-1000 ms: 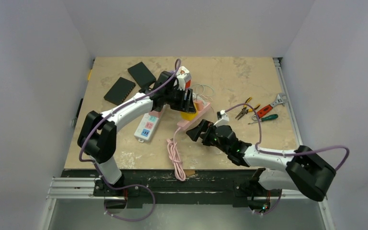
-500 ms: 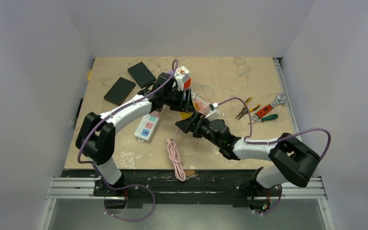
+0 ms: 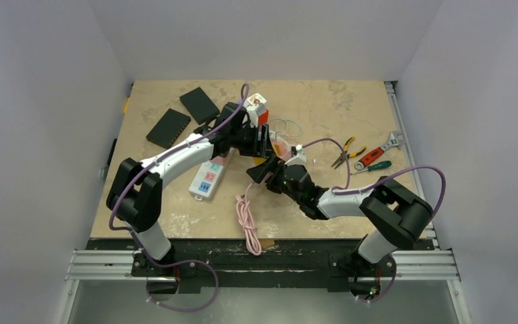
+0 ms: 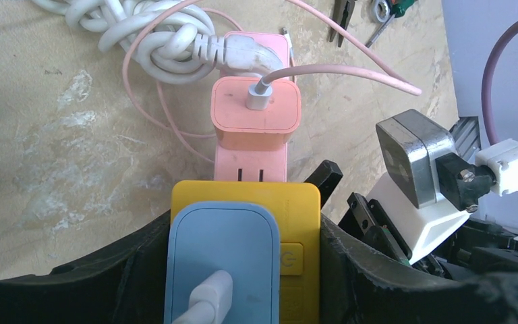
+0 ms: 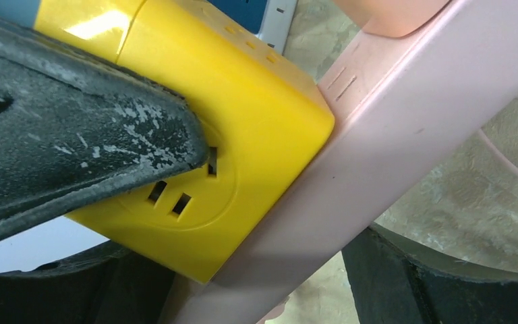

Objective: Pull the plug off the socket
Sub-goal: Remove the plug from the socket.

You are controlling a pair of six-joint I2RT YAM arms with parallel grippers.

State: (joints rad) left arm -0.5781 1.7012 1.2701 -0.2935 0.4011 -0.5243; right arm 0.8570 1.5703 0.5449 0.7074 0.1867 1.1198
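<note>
A yellow socket cube [image 4: 297, 209] is plugged into a pink power strip [image 4: 249, 162]. A blue charger [image 4: 222, 250] with a white cable sits on top of the cube. My left gripper [image 4: 243, 270] is shut on the cube's sides; it also shows in the top view [image 3: 264, 145]. In the right wrist view the cube [image 5: 243, 135] joins the pink strip [image 5: 391, 135], and a left finger [image 5: 74, 135] presses on the cube. My right gripper [image 5: 263, 283] is open, with one jaw on each side of the strip and a gap at the right jaw. It reaches in from the right.
A pink charger [image 4: 255, 115] and a white plug with a knotted cord [image 4: 155, 34] sit further along the strip. A white power strip [image 3: 206, 179], two black boxes [image 3: 199, 104], a coiled pink cable [image 3: 246, 219], pliers [image 3: 342, 155] and a screwdriver [image 3: 371, 165] lie around.
My right arm has swung left and forward, bringing its gripper up to the pink strip beside the yellow cube. My left gripper has stayed on the cube.
</note>
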